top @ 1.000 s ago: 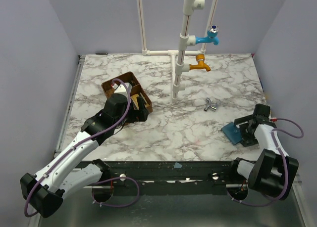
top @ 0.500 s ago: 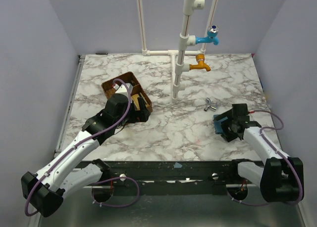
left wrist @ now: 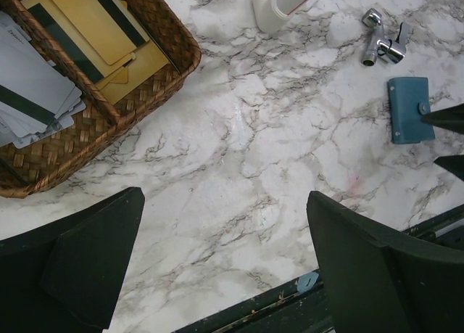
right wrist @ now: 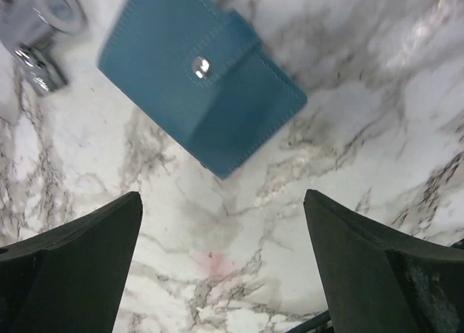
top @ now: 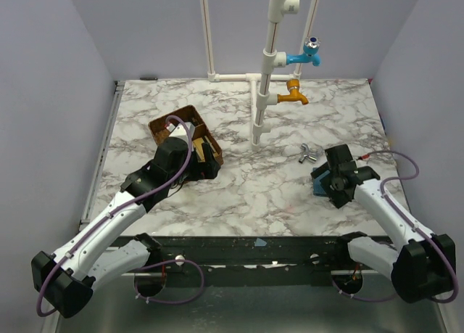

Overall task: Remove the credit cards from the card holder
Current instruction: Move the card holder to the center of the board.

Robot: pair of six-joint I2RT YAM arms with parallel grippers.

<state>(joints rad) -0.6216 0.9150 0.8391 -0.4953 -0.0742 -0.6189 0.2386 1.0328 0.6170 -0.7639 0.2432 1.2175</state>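
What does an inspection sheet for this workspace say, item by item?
Surface: marble table, faint pink mark near the holder.
Job's things: blue card holder snapped shut, flat on the table; credit cards inside it.
Clutter: metal tap fitting near the holder, apart; white cards stacked in one wicker basket compartment, yellow cards in the other.
Grippers: left gripper open, empty; right gripper open, empty, by the holder.
Cables: purple cables looped along both arms.
Surroundings: PVC pipe stand with blue tap and orange tap; grey walls.
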